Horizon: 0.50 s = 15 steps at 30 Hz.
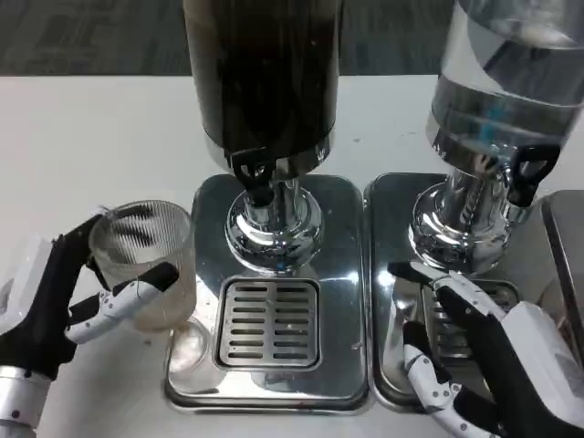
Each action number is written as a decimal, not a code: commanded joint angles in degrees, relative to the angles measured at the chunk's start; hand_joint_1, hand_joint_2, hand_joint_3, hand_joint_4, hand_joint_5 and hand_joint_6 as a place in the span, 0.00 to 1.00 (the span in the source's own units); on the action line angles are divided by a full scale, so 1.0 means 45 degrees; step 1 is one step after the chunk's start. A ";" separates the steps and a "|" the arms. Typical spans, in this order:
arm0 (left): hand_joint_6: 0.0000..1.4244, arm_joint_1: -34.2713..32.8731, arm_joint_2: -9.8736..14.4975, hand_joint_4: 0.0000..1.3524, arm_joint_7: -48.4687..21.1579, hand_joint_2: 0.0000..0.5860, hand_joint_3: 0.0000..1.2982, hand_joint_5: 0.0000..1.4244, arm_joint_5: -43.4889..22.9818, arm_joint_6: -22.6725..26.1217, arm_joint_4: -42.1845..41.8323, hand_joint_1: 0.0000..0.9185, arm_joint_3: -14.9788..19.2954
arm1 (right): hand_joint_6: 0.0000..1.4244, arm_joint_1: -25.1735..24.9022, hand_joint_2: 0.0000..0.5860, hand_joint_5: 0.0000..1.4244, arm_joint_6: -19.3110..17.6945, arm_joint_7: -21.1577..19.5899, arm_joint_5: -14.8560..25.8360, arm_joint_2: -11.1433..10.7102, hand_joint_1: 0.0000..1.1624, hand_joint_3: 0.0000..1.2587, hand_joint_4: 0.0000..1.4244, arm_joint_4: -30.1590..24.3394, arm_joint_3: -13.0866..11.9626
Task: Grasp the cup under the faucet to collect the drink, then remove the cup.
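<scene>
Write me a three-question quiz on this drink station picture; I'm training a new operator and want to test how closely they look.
1. True or false: the ribbed clear cup already stands on the drain grate under the dark dispenser's tap.
2. Which hand holds the cup? A) left hand B) right hand C) neither
3. Fill in: the right hand rests over the tray of the ____ dispenser.

Key
1. False; it is at the tray's left edge, not on the grate.
2. A
3. clear
</scene>
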 commanded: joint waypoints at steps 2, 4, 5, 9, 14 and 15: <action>0.67 -0.0540 -0.0156 0.39 -0.0046 0.37 0.33 0.55 0.0120 -0.0442 0.0056 0.20 -0.0153 | 0.11 0.0094 0.94 0.09 -0.0059 -0.0074 0.0108 0.0097 0.42 0.18 0.14 -0.0134 -0.0035; 0.67 -0.0584 -0.0205 0.39 -0.0014 0.37 0.33 0.55 0.0181 -0.0524 0.0031 0.20 -0.0197 | 0.11 0.0086 0.94 0.09 -0.0087 -0.0066 0.0073 0.0119 0.41 0.18 0.14 -0.0135 -0.0041; 0.67 -0.0594 -0.0234 0.39 -0.0010 0.37 0.33 0.55 0.0206 -0.0570 -0.0024 0.20 -0.0225 | 0.11 0.0097 0.94 0.09 -0.0086 -0.0065 0.0052 0.0122 0.41 0.18 0.14 -0.0151 -0.0062; 0.67 -0.0653 -0.0333 0.39 -0.0048 0.37 0.33 0.55 0.0198 -0.0632 -0.0088 0.20 -0.0335 | 0.11 0.0191 0.94 0.09 -0.0072 -0.0038 0.0111 0.0168 0.41 0.18 0.14 -0.0216 -0.0061; 0.67 -0.0863 -0.0499 0.39 -0.0033 0.37 0.33 0.55 0.0433 -0.0617 0.0082 0.20 -0.0542 | 0.11 0.0264 0.94 0.09 -0.0041 -0.0071 0.0053 0.0240 0.41 0.18 0.14 -0.0349 -0.0042; 0.67 -0.0920 -0.0531 0.39 -0.0032 0.37 0.33 0.55 0.0464 -0.0597 0.0135 0.20 -0.0582 | 0.11 0.0284 0.94 0.09 -0.0032 -0.0067 0.0050 0.0244 0.41 0.18 0.14 -0.0375 -0.0049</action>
